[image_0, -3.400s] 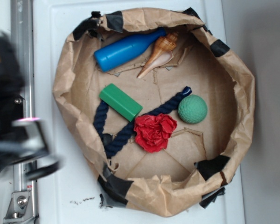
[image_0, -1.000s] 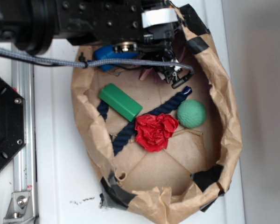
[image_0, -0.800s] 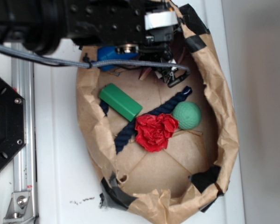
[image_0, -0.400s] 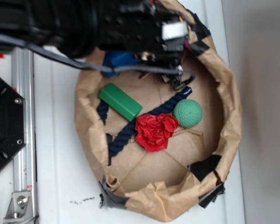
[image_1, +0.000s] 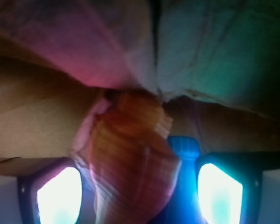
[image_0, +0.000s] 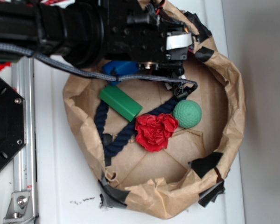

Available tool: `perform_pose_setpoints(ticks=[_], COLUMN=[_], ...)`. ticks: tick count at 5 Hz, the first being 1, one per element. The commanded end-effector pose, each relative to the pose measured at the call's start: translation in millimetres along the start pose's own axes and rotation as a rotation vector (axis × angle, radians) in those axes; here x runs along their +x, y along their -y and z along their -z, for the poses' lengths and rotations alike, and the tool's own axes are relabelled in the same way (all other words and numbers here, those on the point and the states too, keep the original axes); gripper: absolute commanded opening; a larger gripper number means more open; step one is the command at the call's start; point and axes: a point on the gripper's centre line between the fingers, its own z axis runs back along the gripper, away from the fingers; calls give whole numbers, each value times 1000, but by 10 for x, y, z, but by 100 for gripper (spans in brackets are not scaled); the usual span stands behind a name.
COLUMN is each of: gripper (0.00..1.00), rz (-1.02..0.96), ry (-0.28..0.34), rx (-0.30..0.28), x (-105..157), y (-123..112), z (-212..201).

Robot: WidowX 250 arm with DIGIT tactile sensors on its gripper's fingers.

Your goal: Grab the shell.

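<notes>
The shell shows only in the wrist view: a banded orange-brown spiral filling the gap between my two fingers, close to the camera. The blue bottle's neck stands just right of it, against the right finger. My gripper is open, its lit pads wide apart, with a gap between the left pad and the shell. In the exterior view my gripper and arm cover the upper part of the paper bag and hide the shell; part of the blue bottle peeks out beneath.
Inside the brown paper bag lie a green block, a dark blue rope, a red paper flower and a green ball. The bag wall rises right behind the shell. A metal rail runs down the left.
My arm came in from the left over the bag's top and settled above the shell. The bag's rim shifted and drew inward, and the green ball rolled slightly.
</notes>
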Motion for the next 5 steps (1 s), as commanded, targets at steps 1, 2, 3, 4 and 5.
perform_pose_setpoints(ticks=[1, 2, 3, 4, 5], gripper=[100, 100, 100, 100, 100], rz=[152, 191, 198, 192, 181], ry=[27, 5, 28, 48, 44], rx=[-46, -91, -104, -107, -95], x=[60, 36, 13, 4, 23], y=[256, 327, 375, 372, 355], z=[-202, -306, -426, -534, -552])
